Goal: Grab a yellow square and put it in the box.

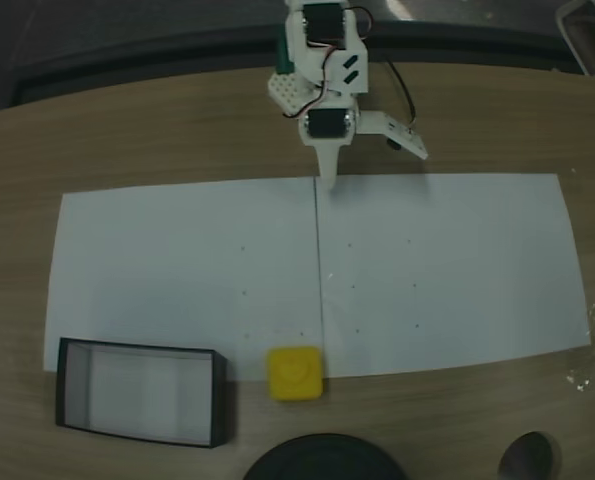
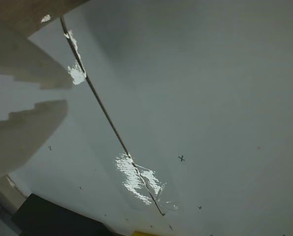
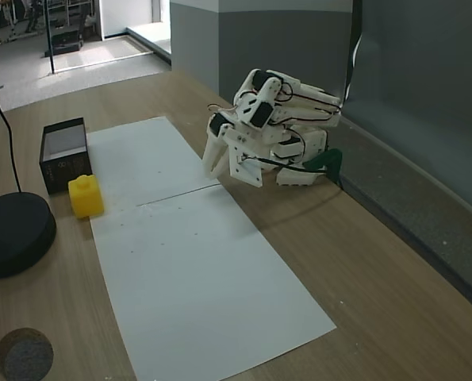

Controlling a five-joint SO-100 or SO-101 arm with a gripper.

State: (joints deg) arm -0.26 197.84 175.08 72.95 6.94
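- Status: task not started as far as the frames show; nothing grasped, nothing in the box.
- Yellow square (image 1: 296, 373): sits on the surface at the bottom centre of a fixed view, on the lower edge of the white paper sheets (image 1: 437, 270), just right of the box and apart from it. In the other fixed view (image 3: 86, 196) it is at the left of the frame, just below the box.
- Box (image 1: 140, 392): lower left of a fixed view, black walls, pale bottom, no contents visible. Also seen at upper left of the other fixed view (image 3: 65, 153).
- Arm: folded at the top centre of a fixed view, end effector (image 1: 328, 168) pointing down at the top edge of the paper, well apart from the yellow square.
- End effector state: empty. In the wrist view the two fingers (image 2: 28, 125) at the left edge show a narrow gap between them, so I judge it slightly parted, holding nothing.
- Other items: dark round base (image 3: 13, 232) at the left of the fixed view, beside the yellow square.
- Remaining: reach across the paper, grasp, lift, carry to the box, release. All steps outstanding.
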